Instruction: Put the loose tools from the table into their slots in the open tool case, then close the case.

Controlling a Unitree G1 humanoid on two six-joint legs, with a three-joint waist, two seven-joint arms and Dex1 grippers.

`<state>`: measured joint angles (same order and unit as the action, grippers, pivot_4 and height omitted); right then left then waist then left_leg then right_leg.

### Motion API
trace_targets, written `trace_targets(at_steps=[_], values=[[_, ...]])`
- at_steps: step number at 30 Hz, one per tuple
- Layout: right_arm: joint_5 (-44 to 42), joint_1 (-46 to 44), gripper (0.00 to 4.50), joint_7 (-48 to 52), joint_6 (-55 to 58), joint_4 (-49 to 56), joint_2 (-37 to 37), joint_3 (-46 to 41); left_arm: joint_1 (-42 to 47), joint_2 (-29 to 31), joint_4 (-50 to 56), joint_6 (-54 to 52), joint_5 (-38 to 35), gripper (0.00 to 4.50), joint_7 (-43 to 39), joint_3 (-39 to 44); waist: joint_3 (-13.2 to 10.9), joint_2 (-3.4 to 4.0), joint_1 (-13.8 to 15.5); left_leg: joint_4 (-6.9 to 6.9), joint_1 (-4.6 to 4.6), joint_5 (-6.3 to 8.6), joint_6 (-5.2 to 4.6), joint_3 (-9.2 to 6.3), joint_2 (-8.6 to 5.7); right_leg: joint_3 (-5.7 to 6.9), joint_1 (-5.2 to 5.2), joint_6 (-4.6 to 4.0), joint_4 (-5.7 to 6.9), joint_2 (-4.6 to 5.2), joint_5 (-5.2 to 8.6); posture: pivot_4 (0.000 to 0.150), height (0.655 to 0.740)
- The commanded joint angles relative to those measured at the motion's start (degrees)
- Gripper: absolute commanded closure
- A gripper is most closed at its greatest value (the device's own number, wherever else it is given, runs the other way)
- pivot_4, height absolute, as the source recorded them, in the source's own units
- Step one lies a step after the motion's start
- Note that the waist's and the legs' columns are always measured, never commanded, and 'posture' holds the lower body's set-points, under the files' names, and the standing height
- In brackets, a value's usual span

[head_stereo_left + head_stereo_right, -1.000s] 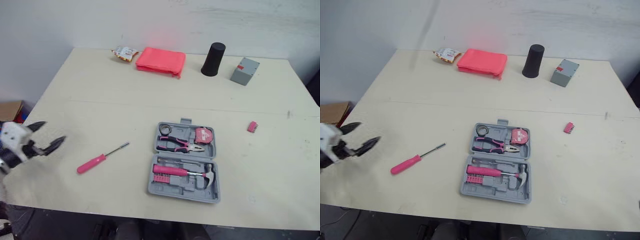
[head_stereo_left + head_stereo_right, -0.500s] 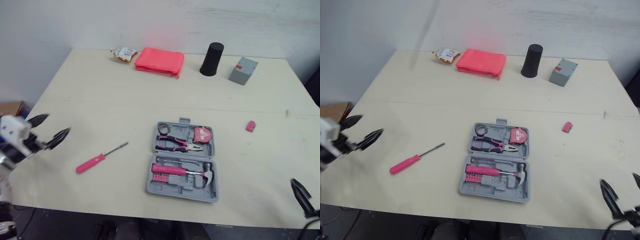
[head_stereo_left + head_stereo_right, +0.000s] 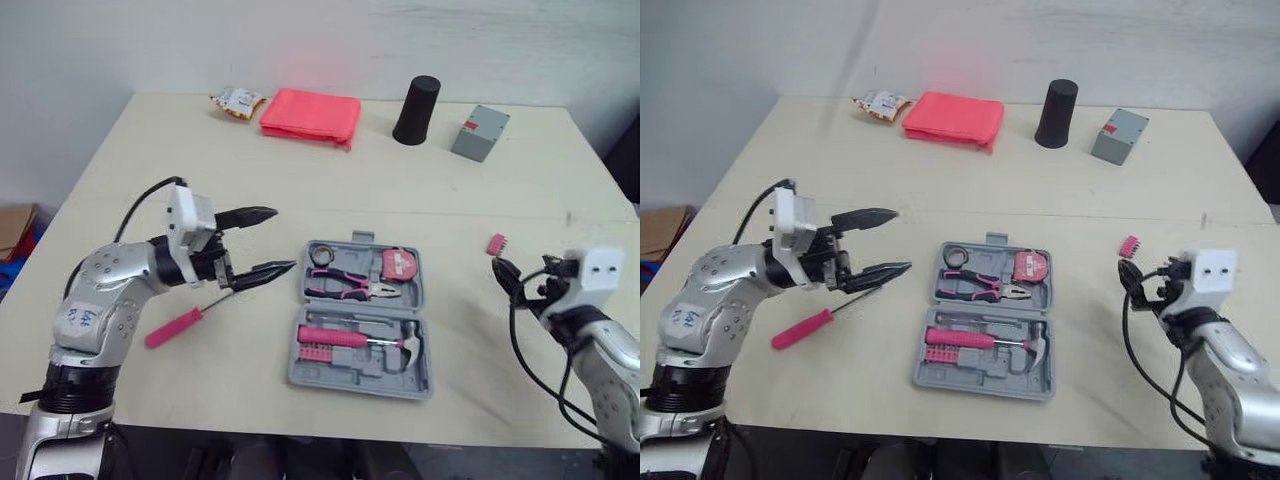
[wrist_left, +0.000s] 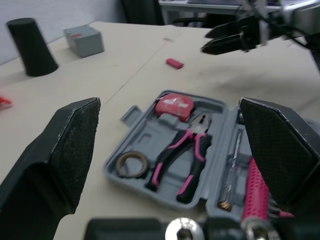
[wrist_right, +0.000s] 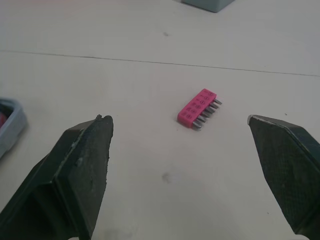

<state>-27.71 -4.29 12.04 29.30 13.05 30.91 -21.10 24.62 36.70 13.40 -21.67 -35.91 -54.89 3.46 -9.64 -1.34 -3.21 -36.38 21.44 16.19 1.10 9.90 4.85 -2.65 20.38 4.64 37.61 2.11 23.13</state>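
The grey tool case (image 3: pixel 352 371) lies open at the table's middle, holding a hammer (image 3: pixel 360 342), pliers (image 3: pixel 355 288), a tape measure (image 3: pixel 398 265) and a ring (image 3: pixel 321 254). A pink-handled screwdriver (image 3: pixel 174 328) lies loose left of it. My left gripper (image 3: pixel 280 240) hangs open high above the table beyond the screwdriver's tip, pointing at the case. A pink bit holder (image 5: pixel 197 108) lies loose right of the case. My right gripper (image 3: pixel 507 278) is open, close to the bit holder on its near side, and apart from it.
Along the far edge stand a snack packet (image 3: pixel 232 101), a folded pink pouch (image 3: pixel 310 115), a black cup (image 3: pixel 415 97) and a grey box (image 3: pixel 479 133). Bare tabletop lies between those and the case.
My left gripper has swung right from the table's left edge to just beside the case. My right gripper has come up from the near right corner to the bit holder.
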Motion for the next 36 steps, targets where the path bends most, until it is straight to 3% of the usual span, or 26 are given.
trace_targets(at_steps=[1, 12, 29, 32, 36], values=[[3.51, -6.84, 0.0, -5.78, 1.9, -6.54, -2.72, 1.24, 1.51, -1.26, 2.93, -1.04, -1.28, 0.02, -0.59, -1.24, -0.04, -0.05, -0.2, -0.02, -0.04, -0.05, 0.0, 0.08, 0.02, -0.12, 0.03, 0.02, 0.09, -0.06, -0.02, 0.15, 0.74], [11.87, -20.12, 0.0, -15.21, -4.74, -26.05, -10.64, 2.03, 0.8, -2.83, 4.7, -1.26, 0.25, 0.02, -1.13, -3.32, -0.08, -0.02, -0.36, -0.02, -0.02, -0.13, 0.13, 0.22, 0.22, -0.43, 0.24, 0.03, 0.23, -0.37, -0.03, 0.15, 0.74], [13.19, -25.91, 0.0, -23.79, -6.38, -34.34, -15.05, 0.17, 0.03, -3.15, 5.57, -1.49, 0.38, 0.02, -1.43, -4.32, -0.07, -0.02, -1.58, -0.19, -0.04, -0.13, 0.13, 0.23, 0.28, -0.46, 0.19, 0.04, 0.33, -0.4, -0.06, 0.15, 0.74], [13.12, -26.3, 0.81, -24.3, -6.04, -35.12, -15.92, 0.13, 0.2, -3.1, 5.55, -1.63, 0.28, 0.0, -1.44, -4.39, -0.07, -0.02, -1.61, -0.19, -0.05, -0.13, 0.13, 0.23, 0.29, -0.47, 0.19, 0.04, 0.33, -0.41, -0.06, 0.15, 0.74], [13.2, -25.97, 2.75, -23.45, -6.36, -34.73, -16.33, 0.26, 0.31, -3.07, 5.49, -1.77, 0.33, 0.0, -1.35, -4.36, -0.05, -0.05, -1.61, -0.19, -0.05, -0.13, 0.13, 0.23, 0.32, -0.47, 0.19, 0.04, 0.33, -0.43, -0.06, 0.15, 0.74]])
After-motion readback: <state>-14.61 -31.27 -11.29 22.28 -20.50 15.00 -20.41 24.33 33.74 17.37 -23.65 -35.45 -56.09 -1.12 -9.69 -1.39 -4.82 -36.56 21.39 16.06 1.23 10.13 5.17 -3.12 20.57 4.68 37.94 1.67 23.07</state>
